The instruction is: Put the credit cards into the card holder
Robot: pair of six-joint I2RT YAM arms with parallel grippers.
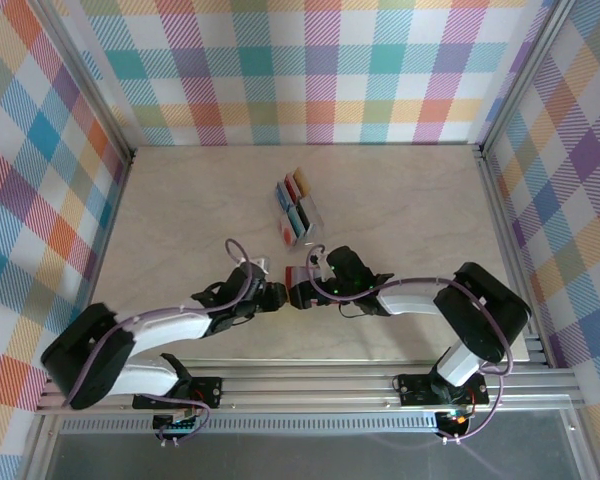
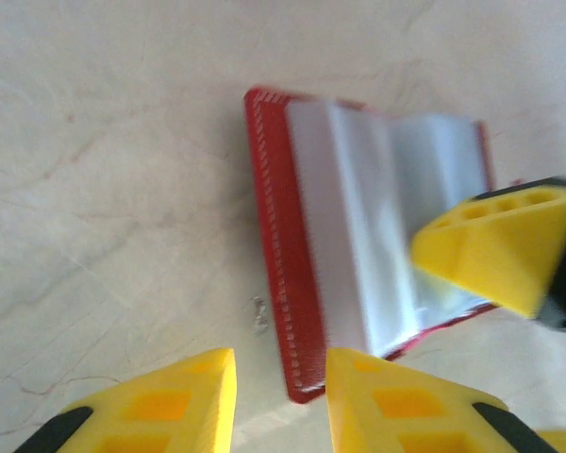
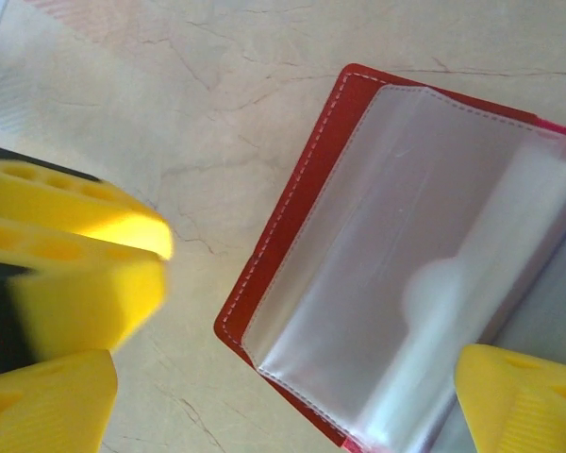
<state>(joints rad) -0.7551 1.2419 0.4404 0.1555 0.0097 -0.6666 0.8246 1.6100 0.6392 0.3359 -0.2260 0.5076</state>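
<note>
yellow left fingers (image 2: 387, 401) stood a little apart, grasping nothing, just at the near corner of the card holder (image 2: 358, 236), which lay open on the bench (image 2: 104, 189), clear pockets up. right fingers (image 3: 524, 396) were spread wide over it, also empty. we saw the credit cards (image 1: 297, 198) upright in a clear rack (image 1: 318, 218) well beyond both, its long axis running away from the arms; we judged the right arm slightly nearer.

Card holder (image 3: 396, 245) lies open on tabletop (image 3: 170, 94), clear sleeves up. Right gripper (image 3: 283, 401) fingers spread wide, holder's bottom corner between them. Left gripper (image 3: 156, 262) near its left edge.
</note>
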